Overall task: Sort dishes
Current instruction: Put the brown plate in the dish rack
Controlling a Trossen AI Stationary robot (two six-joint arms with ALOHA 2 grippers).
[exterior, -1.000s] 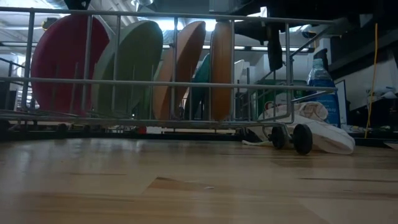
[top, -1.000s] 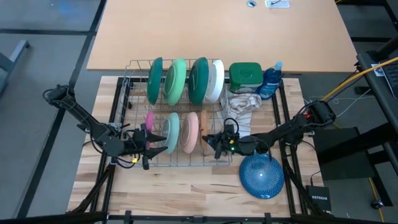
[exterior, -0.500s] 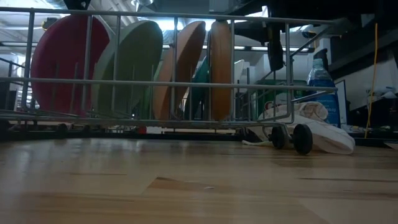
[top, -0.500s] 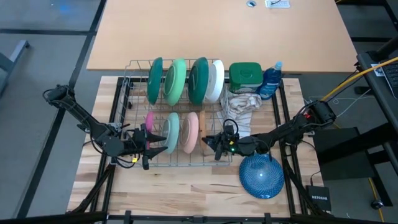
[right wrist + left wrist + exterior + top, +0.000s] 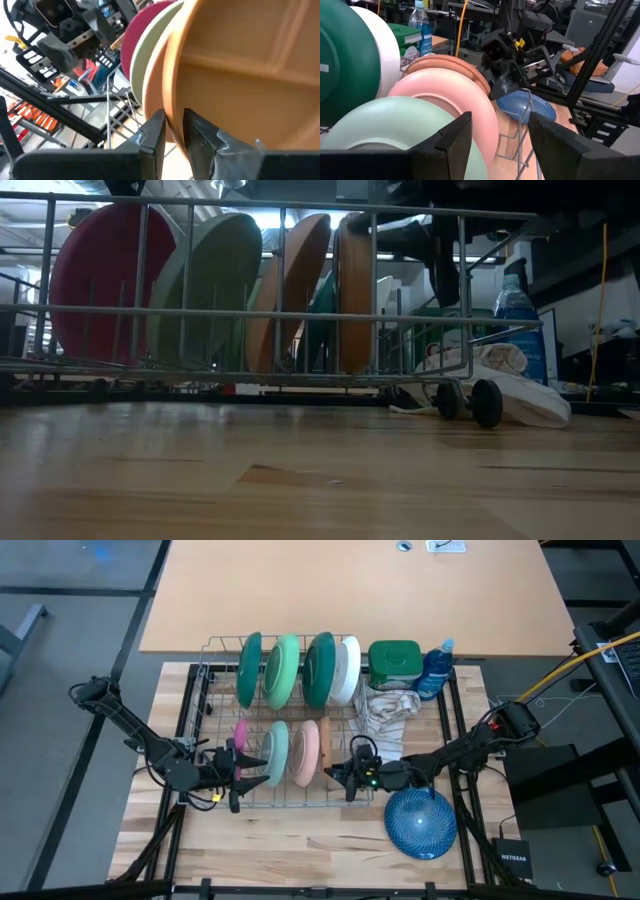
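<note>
A wire rack [image 5: 208,690] holds the plates on edge. The back row has dark green [image 5: 249,668], light green [image 5: 284,668], dark green [image 5: 320,668] and white [image 5: 347,668] plates. The front row has magenta [image 5: 240,732], pale teal [image 5: 275,750], pink [image 5: 307,750] and brown [image 5: 326,748] plates. A navy dish [image 5: 420,822] lies on the table at the front right. My right gripper [image 5: 338,770] is shut on the brown plate [image 5: 240,75]. My left gripper [image 5: 243,762] is open at the rack's left front, its fingers apart before the pale teal plate [image 5: 380,130]. My right gripper pinches the brown plate's upper rim between its two fingers, one on each face. The fingers come level from the table's right side. The plate stands upright on edge in the rack's front row [image 5: 355,290].
A green lidded tub [image 5: 394,658], a blue bottle [image 5: 435,668] and a beige-and-white cloth [image 5: 390,715] sit right of the rack. Bare wooden table lies along the front [image 5: 300,850].
My right gripper has come down slightly at the brown plate, which stays on edge in the rack.
</note>
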